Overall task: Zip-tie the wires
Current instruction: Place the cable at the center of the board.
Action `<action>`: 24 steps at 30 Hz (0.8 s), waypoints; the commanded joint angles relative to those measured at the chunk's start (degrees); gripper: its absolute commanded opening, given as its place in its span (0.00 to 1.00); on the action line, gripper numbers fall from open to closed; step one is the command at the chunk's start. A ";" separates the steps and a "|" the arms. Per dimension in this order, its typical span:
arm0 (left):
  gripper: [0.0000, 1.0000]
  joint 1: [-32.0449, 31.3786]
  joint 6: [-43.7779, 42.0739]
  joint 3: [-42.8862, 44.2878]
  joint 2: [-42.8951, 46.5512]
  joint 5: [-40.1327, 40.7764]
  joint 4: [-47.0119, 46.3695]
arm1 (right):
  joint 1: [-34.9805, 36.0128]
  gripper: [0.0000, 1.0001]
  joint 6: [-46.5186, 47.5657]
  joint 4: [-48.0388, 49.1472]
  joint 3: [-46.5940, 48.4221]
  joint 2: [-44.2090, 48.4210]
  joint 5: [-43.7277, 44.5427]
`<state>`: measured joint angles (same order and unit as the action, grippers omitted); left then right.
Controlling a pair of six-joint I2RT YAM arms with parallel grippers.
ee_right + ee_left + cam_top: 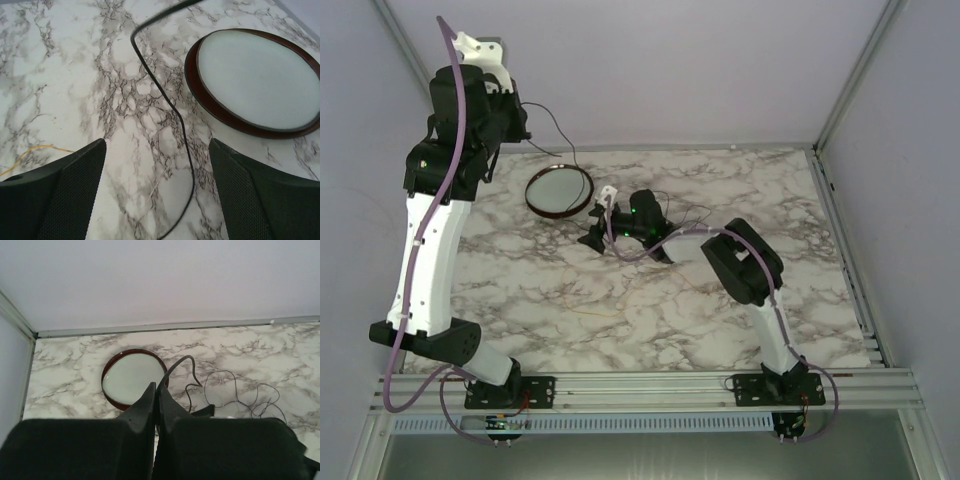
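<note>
My left gripper (523, 118) is raised high at the back left. It is shut (156, 386) on one thin dark strand of the wires (186, 360). That strand hangs down toward the loose loops (235, 390) on the marble. My right gripper (600, 222) sits low over the table beside the round dish. It is open (157, 145), and a dark wire (184, 135) hangs in the air between its fingers, untouched.
A round dark-rimmed dish (532, 196) lies at the back left of the marble table, close to the right gripper (192, 75). A thin yellow strand (30, 150) lies left of the right gripper. Walls close the back and both sides.
</note>
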<state>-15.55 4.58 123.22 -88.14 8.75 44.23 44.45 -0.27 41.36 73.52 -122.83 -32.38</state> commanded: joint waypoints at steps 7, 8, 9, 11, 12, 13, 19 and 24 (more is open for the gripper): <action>0.00 0.28 2.73 2.34 1.18 -7.64 -0.48 | 2.47 0.83 5.57 -0.29 16.90 -11.65 1.12; 0.00 0.26 2.94 2.39 1.14 -8.15 -0.50 | 2.61 0.83 5.46 -0.48 18.12 -12.53 0.96; 0.00 0.32 3.16 2.53 1.21 -8.56 -0.57 | 2.77 0.83 5.42 -0.64 19.30 -13.39 0.69; 0.00 0.27 3.54 3.00 1.20 -9.26 -0.69 | 3.07 0.83 6.21 -2.46 21.85 -14.77 0.97; 0.00 0.34 3.77 3.33 1.16 -9.61 -0.76 | 3.10 0.83 6.23 -3.07 22.82 -15.51 1.02; 0.00 0.34 3.91 3.82 1.13 -9.96 -0.80 | 3.10 0.83 5.85 -3.40 23.80 -16.04 0.96; 0.00 0.27 4.68 6.65 0.78 -10.76 -1.14 | 3.84 0.80 6.56 -6.10 25.73 -16.68 -0.73; 0.00 0.28 5.50 7.96 0.66 -10.84 -1.85 | 4.45 0.75 4.14 -4.03 24.06 -16.09 -2.38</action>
<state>-15.53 8.88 129.01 -88.14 -1.10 43.92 47.64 4.73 35.03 96.92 -138.96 -31.70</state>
